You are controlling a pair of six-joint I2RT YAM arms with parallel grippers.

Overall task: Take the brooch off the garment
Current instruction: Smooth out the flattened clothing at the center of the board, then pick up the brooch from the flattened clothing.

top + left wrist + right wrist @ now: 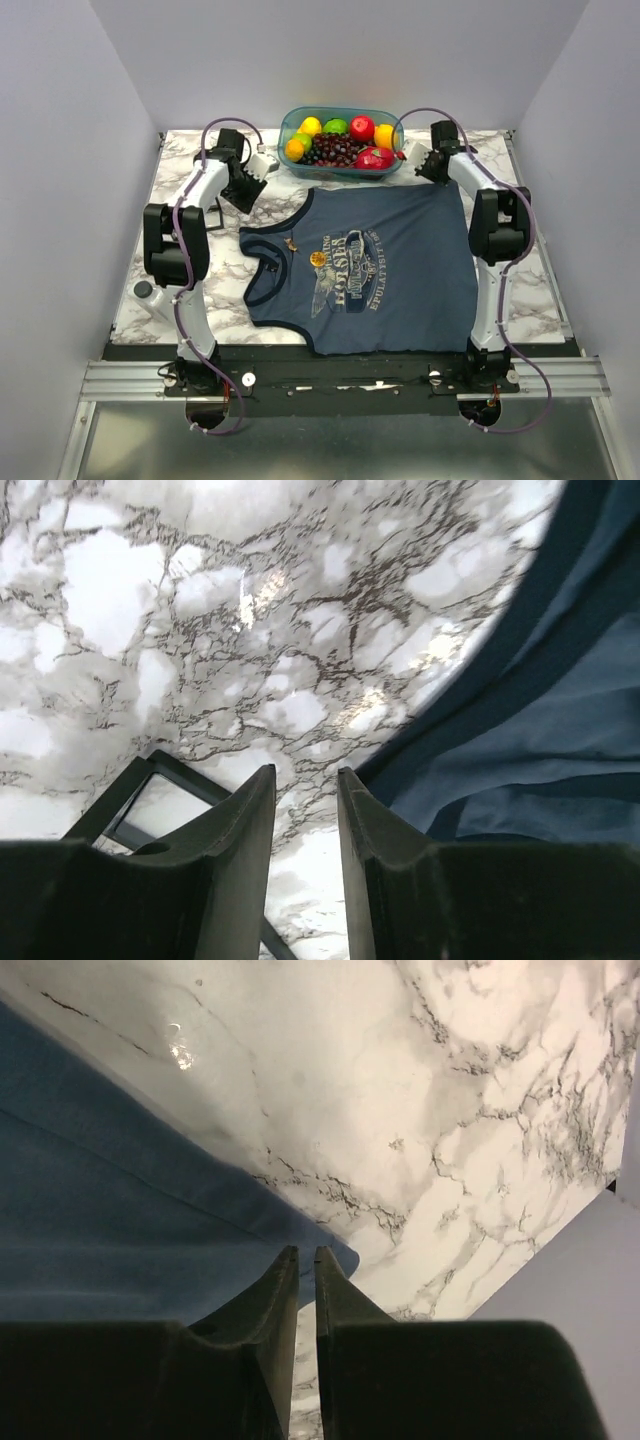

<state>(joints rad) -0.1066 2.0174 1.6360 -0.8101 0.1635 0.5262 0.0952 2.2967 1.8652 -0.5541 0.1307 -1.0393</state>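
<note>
The dark slate-blue garment [380, 270] lies flat on the marble table, its pale printed graphic facing up. The brooch [292, 243] is a tiny gold speck just right of the neckline. It shows only in the top view. My left gripper [260, 166] hovers over bare marble beyond the garment's left shoulder strap, jaws a little apart and empty [305, 770]. Blue cloth [560, 710] fills the right of its wrist view. My right gripper [416, 160] hangs over the garment's far right corner [120, 1210], jaws almost together with nothing between them [307, 1250].
A teal bowl [285, 128] of several fruits and grapes stands at the back centre, between the two grippers. A round orange-gold spot [318, 259] sits on the chest beside the graphic. A small dark knob [143, 290] lies at the table's left edge.
</note>
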